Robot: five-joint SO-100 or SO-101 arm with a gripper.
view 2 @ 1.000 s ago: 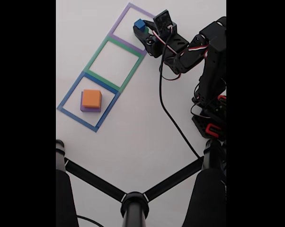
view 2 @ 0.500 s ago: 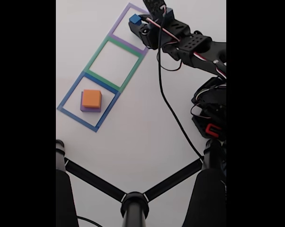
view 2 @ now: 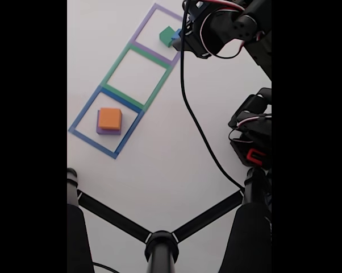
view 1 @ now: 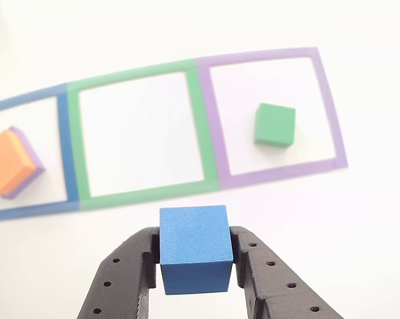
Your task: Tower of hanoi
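In the other view my gripper (view 1: 193, 247) is shut on the small blue cube (view 1: 193, 256), which hangs above the white table in front of the tape squares. Beyond it the green block (view 1: 274, 124) sits alone inside the purple tape square. At far left the orange block (view 1: 10, 161) rests on the flat purple block (view 1: 32, 158) inside the blue tape square. In the fixed view the gripper (view 2: 181, 38) holds the blue cube (view 2: 176, 36) just right of the green block (view 2: 166, 36). The orange block (view 2: 109, 118) lies on the purple block (view 2: 107, 131).
Three tape outlines run in a diagonal row: purple (view 2: 142, 25), green (view 2: 115, 67), blue (view 2: 83, 111). A black cable (view 2: 199, 131) trails across the table toward the arm base (view 2: 253, 139). A black three-legged stand (view 2: 161, 244) spans the bottom.
The gripper has lifted the blue cube off the green block and drawn back to the right; the green block now stands uncovered. The orange and purple stack has not moved.
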